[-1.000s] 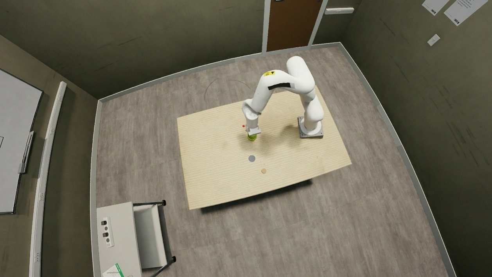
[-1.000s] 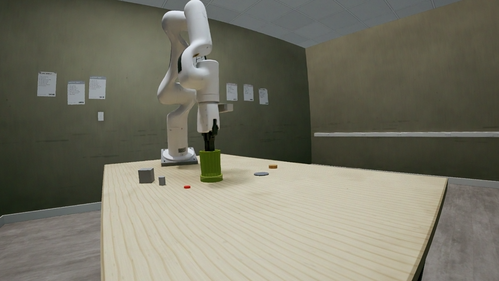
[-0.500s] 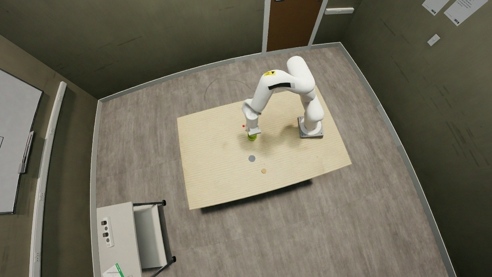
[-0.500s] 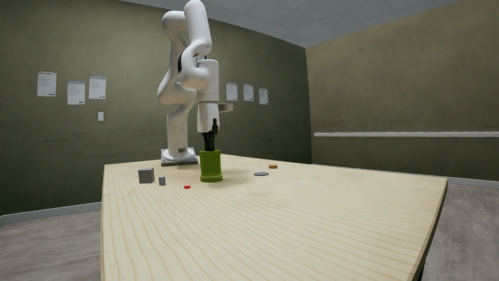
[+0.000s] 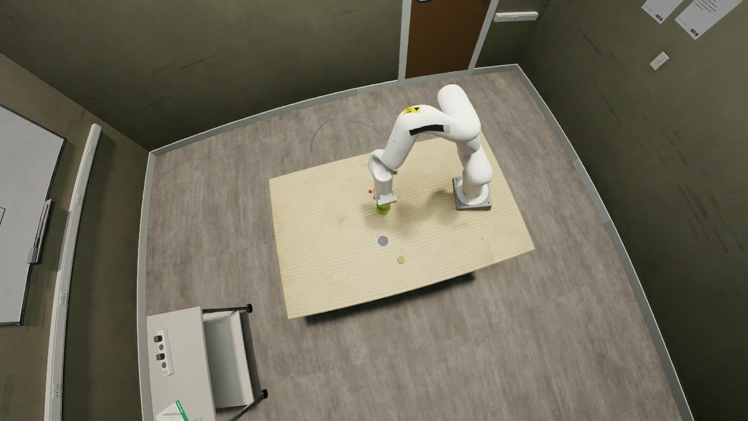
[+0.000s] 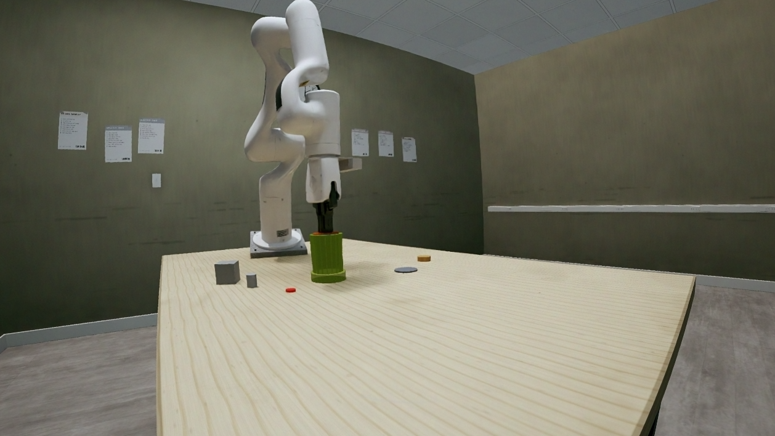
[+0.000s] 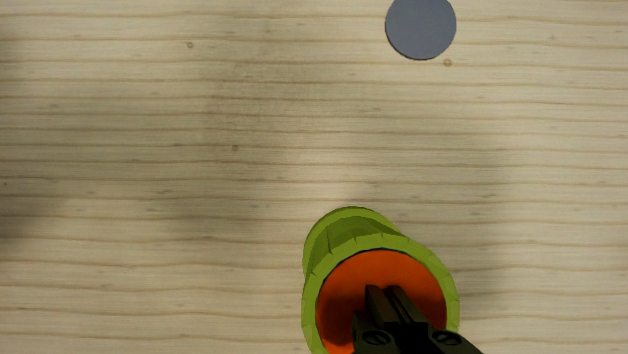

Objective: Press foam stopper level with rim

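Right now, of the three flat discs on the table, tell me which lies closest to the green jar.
The small red disc, just left of the jar in the exterior view. The grey disc and tan disc lie farther off, on its other side.

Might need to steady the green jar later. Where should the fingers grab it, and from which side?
Grip the green jar across its ribbed wall, above the wider base flange, coming in level from the open table side. It stands upright, and the shut gripper occupies the orange stopper at the top.
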`<control>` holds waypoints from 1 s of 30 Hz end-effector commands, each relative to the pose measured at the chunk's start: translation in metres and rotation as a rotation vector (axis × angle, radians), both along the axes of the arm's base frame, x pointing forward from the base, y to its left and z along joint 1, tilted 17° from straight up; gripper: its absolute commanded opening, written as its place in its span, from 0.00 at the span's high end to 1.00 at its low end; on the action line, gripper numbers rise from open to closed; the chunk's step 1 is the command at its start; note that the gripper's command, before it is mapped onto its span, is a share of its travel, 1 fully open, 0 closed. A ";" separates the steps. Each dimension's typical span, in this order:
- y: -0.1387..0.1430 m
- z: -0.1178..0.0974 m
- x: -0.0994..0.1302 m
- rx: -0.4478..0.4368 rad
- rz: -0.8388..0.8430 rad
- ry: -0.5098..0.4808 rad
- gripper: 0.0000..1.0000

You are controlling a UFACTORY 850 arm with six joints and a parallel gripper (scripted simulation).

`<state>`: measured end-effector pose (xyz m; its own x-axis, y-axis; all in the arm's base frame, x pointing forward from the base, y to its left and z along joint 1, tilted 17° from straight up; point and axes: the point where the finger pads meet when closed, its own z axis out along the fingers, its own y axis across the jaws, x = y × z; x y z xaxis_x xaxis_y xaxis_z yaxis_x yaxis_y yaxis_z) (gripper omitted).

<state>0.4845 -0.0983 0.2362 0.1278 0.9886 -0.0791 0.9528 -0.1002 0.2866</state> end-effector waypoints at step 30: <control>0.001 0.013 -0.003 0.000 0.000 -0.002 1.00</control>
<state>0.4813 -0.0970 0.2481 0.1278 0.9887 -0.0790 0.9526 -0.1001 0.2872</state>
